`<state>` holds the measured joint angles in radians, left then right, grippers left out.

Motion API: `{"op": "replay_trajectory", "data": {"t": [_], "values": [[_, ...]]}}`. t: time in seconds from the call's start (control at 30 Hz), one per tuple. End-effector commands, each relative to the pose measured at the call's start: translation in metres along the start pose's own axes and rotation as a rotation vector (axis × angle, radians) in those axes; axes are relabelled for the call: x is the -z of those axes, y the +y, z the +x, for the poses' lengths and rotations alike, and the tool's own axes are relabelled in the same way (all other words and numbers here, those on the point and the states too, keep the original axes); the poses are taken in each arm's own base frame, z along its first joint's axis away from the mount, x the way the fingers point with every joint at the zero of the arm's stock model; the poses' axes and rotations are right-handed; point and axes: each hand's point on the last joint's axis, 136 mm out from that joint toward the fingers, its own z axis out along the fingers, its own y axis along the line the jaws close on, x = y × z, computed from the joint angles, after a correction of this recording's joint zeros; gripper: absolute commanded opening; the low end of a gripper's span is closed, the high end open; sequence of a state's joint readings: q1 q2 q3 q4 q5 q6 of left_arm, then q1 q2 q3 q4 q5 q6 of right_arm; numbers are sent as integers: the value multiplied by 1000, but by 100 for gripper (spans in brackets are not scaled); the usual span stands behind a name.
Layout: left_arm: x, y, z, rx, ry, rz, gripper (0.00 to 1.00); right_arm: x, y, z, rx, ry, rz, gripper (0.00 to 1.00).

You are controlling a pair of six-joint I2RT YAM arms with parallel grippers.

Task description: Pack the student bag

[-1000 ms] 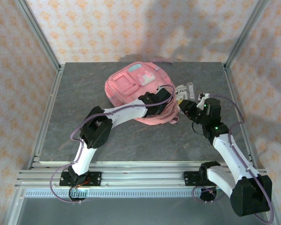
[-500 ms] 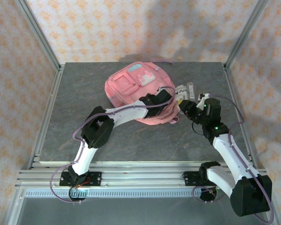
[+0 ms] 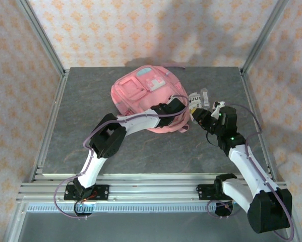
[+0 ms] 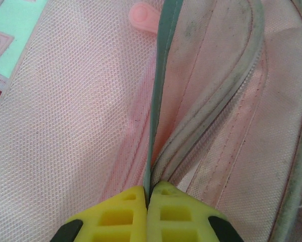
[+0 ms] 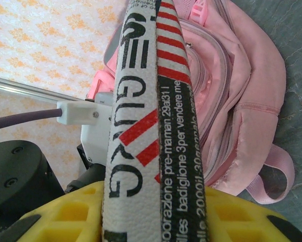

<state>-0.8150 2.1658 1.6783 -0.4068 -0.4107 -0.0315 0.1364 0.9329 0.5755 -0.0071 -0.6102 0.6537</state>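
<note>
Top view: bag (image 3: 143, 93) lies flat, far-centre on the surface (image 3: 90, 146). Left end effector (image 3: 178, 104) is at its right edge. Right end effector (image 3: 197, 115) is just beside it, likely waiting to load.

Left wrist: yellow fingers (image 4: 120, 214) clenched on the bag's teal trim (image 4: 161, 75) beside the zip (image 4: 226, 96), probably to lift the opening. Pink mesh weave, grubby piping.

Right wrist: grasping a pack (image 5: 148, 101). Flat, pebbled white, red stripes, black print, pointed edge-on toward the bag.
</note>
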Motion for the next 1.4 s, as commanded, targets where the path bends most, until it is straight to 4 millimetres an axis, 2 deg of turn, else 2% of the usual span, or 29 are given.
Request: {"op": "replay_trajectory", "data": {"t": [0.0, 0.13, 0.27, 0.4, 0.47, 0.6, 0.7, 0.8, 0.93, 1.1, 1.17, 1.2, 1.37], "values": [[29, 47, -27, 56, -29, -41, 0, 3, 10, -8, 17, -37, -49, 33], [60, 91, -61, 148, -95, -46, 0, -1, 8, -3, -4, -20, -66, 32], [80, 127, -77, 226, -139, -49, 0, -5, 9, 2, -7, 9, -95, 32], [93, 141, -88, 274, -179, -60, 0, -18, 18, 14, 6, 86, -138, 32], [112, 154, -101, 316, -233, -57, 0, -31, 28, 26, 27, 144, -164, 32], [120, 162, -109, 351, -263, -50, 0, -61, 46, 44, 47, 240, -201, 31], [116, 150, -105, 351, -235, 4, 1, -72, 51, 38, 19, 229, -218, 30], [106, 134, -87, 354, -180, 62, 39, -70, 56, 28, 34, 187, -217, 31], [93, 97, -59, 327, -136, 196, 57, -58, 47, 16, 41, 150, -170, 31], [75, 46, -26, 189, -71, 231, 69, -30, 22, -1, 12, 70, -120, 31], [66, 35, -16, 126, -45, 193, 72, -22, 14, -4, 5, 48, -103, 31], [54, 27, -7, 92, -16, 175, 72, -20, 10, -5, 0, 42, -97, 31], [29, 16, 7, 33, 26, 116, 74, -16, 3, 0, -13, 46, -87, 31]]}}
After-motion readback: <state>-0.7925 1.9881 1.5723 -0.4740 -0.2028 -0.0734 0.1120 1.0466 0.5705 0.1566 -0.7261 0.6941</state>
